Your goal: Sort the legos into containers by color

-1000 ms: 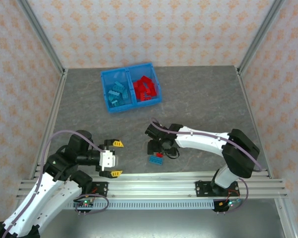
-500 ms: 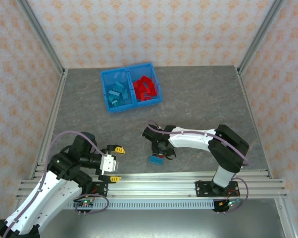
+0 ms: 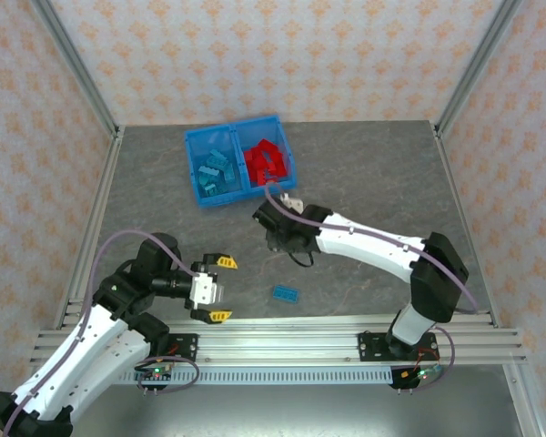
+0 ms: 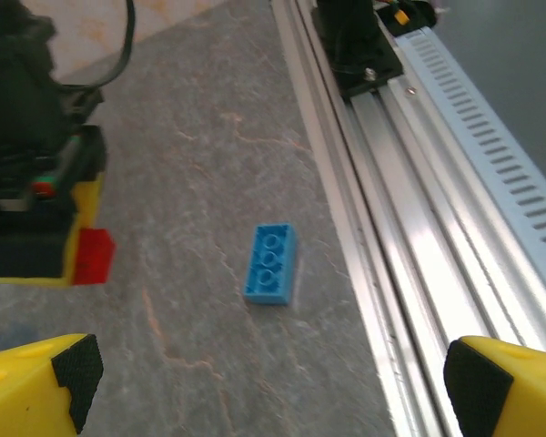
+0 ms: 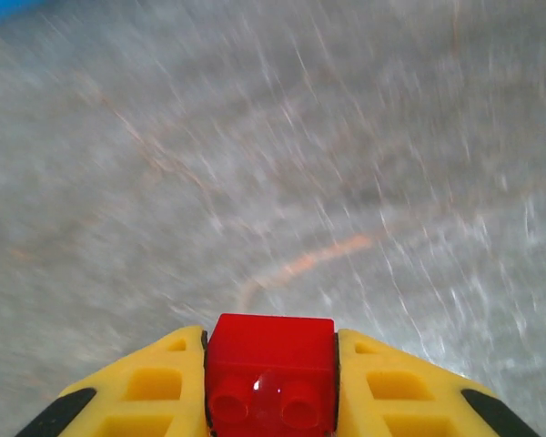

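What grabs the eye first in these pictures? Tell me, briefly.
First, the small bright red studded plastic brick clamped in the right gripper, over the grey table. Next, one teal-blue studded brick lying alone on the table near the front rail. At the back stands the bright blue translucent plastic bin, teal bricks in its left compartment, red bricks in its right.

Left hand [image 3: 220,289] spread, right [image 5: 271,378] seemingly clamped
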You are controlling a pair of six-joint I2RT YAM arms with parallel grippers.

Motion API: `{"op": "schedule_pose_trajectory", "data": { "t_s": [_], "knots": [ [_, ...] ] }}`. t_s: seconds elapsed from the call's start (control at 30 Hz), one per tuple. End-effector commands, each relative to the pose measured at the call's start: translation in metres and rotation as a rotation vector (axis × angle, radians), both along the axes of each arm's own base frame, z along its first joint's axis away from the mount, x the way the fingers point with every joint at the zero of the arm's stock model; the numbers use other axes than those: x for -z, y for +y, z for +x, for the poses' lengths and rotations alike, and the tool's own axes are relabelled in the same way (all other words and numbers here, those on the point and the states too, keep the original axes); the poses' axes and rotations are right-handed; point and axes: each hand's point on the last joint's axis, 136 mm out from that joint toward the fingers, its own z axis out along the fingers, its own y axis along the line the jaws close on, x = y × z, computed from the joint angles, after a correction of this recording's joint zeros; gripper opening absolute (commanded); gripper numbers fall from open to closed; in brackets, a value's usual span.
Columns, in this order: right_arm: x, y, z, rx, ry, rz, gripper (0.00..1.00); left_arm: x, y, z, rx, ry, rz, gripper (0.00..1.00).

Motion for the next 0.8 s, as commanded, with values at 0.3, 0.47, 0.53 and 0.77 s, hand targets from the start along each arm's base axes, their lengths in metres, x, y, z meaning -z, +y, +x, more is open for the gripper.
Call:
{"op": "schedule_pose_trajectory", "data": {
  "t_s": [0.3, 0.47, 0.53, 0.77],
  "knots": [
    [-0.06, 0.003, 0.164, 0.074, -0.228, 0.037, 0.27, -0.033, -0.001, 0.136, -0.563, -0.041, -0.213, 1.0],
    [-0.061, 0.024, 0.232, 0.047, -0.277, 0.011, 0.27, -0.027, 0.012, 0.149, -0.663, -0.056, -0.184, 1.0],
    [-0.057, 0.03, 0.255, 0.055, -0.29, 0.018, 0.28, -0.024, 0.019, 0.153, -0.704, -0.069, -0.166, 1.0],
    [-0.036, 0.048, 0.323, 0.1, -0.378, 0.167, 0.29, -0.012, 0.034, 0.157, -0.742, -0.133, -0.106, 1.0]
  ]
}}
